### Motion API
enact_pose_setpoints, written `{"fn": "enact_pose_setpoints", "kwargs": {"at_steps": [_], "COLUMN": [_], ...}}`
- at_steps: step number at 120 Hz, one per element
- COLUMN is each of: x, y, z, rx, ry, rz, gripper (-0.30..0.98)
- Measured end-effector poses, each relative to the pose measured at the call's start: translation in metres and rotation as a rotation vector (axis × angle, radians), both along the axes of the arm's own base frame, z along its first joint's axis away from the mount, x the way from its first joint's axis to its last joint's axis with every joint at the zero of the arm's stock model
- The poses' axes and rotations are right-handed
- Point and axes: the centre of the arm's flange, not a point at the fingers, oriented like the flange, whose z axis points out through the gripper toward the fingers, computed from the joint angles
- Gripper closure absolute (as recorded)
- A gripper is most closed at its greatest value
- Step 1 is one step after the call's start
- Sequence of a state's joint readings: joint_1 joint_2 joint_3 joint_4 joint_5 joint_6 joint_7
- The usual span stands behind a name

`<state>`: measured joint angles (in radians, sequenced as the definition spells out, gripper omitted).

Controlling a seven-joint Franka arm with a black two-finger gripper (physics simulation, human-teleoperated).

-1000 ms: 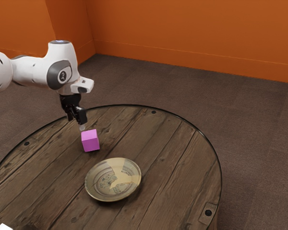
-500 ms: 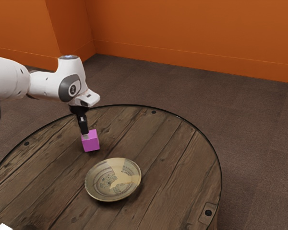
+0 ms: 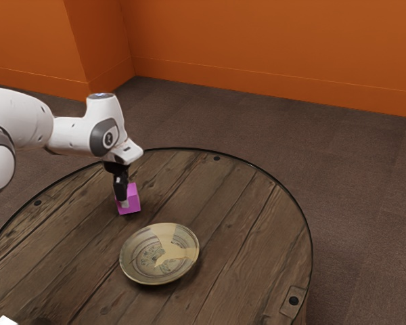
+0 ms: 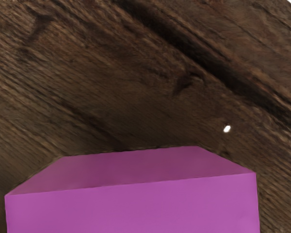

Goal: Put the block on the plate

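The block (image 3: 133,200) sits flat on the table (image 3: 223,203), apart from the plate, and the gripper (image 3: 128,196) is down at it, low over the wood. In the wrist view the block looms large under the hand, its edges slightly askew to the camera. The jaws overlap the block in the exterior view, but I cannot tell how wide they stand or whether they have hold of it.

The step in hand, as I judge it, is securing the grasp. To do it well, center the hand over the block, match its turn to two opposite faces, and close evenly, so that neither side shoves the block or twists it. A grip around mid-height should serve best; too high and the block may tip or slip, too low and the hand may scrape the wood. Once the hold is firm, lift straight up before any sideways travel.

The plate (image 3: 159,258) is near, toward the camera of the exterior view. Its rim looks raised, so the block needs to clear it, then come down level over the middle and be let go gently. The arm (image 3: 71,134) reaches in from the exterior view's left.
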<state>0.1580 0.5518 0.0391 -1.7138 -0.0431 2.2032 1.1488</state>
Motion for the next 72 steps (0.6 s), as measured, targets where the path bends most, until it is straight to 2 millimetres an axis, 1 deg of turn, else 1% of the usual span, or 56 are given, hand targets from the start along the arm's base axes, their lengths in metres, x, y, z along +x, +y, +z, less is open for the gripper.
{"fn": "enact_pose_setpoints", "kwargs": {"at_steps": [14,31,42,52,72], "x": [0.001,0.001,0.003,0.004,0.005], "y": [-0.003,-0.002,-0.003,-0.002,-0.004], "z": [-0.010,-0.011,-0.008,-0.007,-0.001], "rx": [-0.009,-0.009,-0.007,-0.005,-0.002], "ry": [0.004,-0.001,-0.009,-0.013,-0.024], "rz": [-0.027,-0.051,-0.064,-0.072,-0.089], "gripper": [0.01,0.17,0.25,0.27,0.26]}}
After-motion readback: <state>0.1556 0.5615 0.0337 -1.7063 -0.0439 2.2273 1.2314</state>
